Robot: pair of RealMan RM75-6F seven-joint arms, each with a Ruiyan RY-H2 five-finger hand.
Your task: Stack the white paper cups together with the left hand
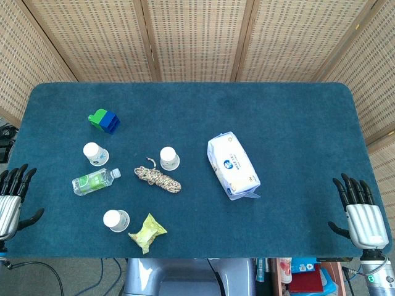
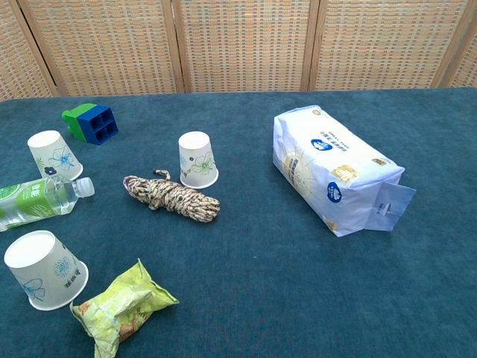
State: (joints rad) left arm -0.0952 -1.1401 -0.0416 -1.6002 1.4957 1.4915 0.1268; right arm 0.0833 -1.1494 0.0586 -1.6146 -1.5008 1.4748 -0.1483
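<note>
Three white paper cups stand upside down on the blue table, apart from one another. One cup point(image 1: 95, 153) point(image 2: 54, 155) is at the left, one cup point(image 1: 170, 158) point(image 2: 198, 159) sits near the middle, and one cup point(image 1: 116, 220) point(image 2: 45, 269) is by the front edge. My left hand point(image 1: 12, 196) hovers at the table's left edge with fingers spread, holding nothing. My right hand point(image 1: 358, 206) hangs at the right edge, fingers apart and empty. Neither hand shows in the chest view.
A coiled rope point(image 1: 158, 178) point(image 2: 171, 197) lies between the cups. A water bottle point(image 1: 94, 181) point(image 2: 37, 199) lies at the left. A green snack bag point(image 1: 147, 232) point(image 2: 119, 306) is next to the front cup. Green and blue blocks point(image 1: 104, 120) point(image 2: 91, 122) sit behind; a tissue pack point(image 1: 232, 165) point(image 2: 335, 167) lies right of centre.
</note>
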